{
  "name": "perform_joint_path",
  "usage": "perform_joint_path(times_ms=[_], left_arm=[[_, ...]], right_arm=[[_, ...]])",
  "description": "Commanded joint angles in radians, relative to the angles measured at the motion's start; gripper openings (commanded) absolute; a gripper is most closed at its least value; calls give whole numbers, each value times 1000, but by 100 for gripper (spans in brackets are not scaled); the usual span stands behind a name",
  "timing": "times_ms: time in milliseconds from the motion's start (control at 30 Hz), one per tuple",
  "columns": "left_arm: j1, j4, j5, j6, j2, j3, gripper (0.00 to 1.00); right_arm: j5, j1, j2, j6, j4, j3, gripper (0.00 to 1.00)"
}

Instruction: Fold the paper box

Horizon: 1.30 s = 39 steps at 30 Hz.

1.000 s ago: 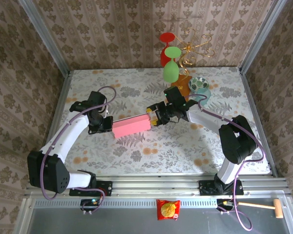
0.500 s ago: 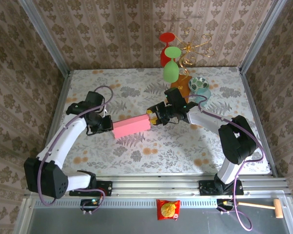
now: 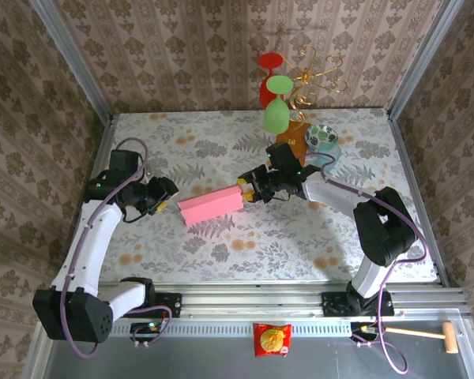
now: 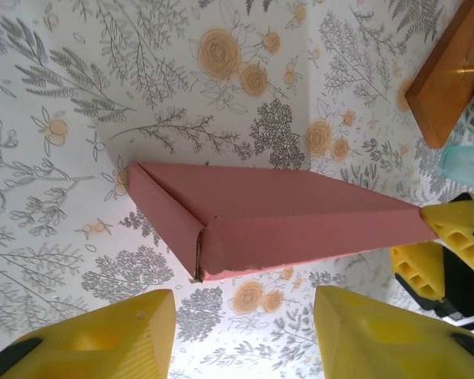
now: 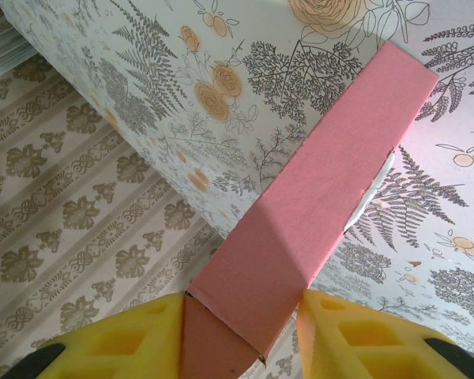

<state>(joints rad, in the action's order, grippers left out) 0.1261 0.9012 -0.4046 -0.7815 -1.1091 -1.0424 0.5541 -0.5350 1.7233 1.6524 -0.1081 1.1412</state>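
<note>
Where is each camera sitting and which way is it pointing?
Top: above and behind the robot, looking down at the table; left arm, right arm, left gripper, right gripper.
Left wrist: on the left arm, facing the box's free end; own fingers apart at the bottom.
Right wrist: on the right arm, looking along the box; own fingers clamp its end.
Shared: both wrist views show the box.

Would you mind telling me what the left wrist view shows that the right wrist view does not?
Left wrist view: the left pincer, open and short of the paper box's folded end, and a brown wooden base at upper right. Right wrist view: the wallpapered wall beyond the table edge. Both: the pink box, the floral table, and the right pincer closed on the box's other end.
</note>
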Motion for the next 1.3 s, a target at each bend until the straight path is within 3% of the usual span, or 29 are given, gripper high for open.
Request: perform_joint_path(times_ms=[0, 267, 500, 1267], left_arm=[[-20, -96, -68, -139, 24, 80, 50], [-24, -255, -113, -268, 51, 212, 49], [-24, -307, -121, -295, 67, 277, 47], [-2, -442, -105, -246, 135, 472, 19]], right_arm=[[-41, -5, 9, -19, -57, -16, 39], [-46, -4, 19, -16, -58, -11, 38], [-45, -4, 26, -17, -55, -8, 36], [-61, -3, 57, -82, -110, 35, 29]])
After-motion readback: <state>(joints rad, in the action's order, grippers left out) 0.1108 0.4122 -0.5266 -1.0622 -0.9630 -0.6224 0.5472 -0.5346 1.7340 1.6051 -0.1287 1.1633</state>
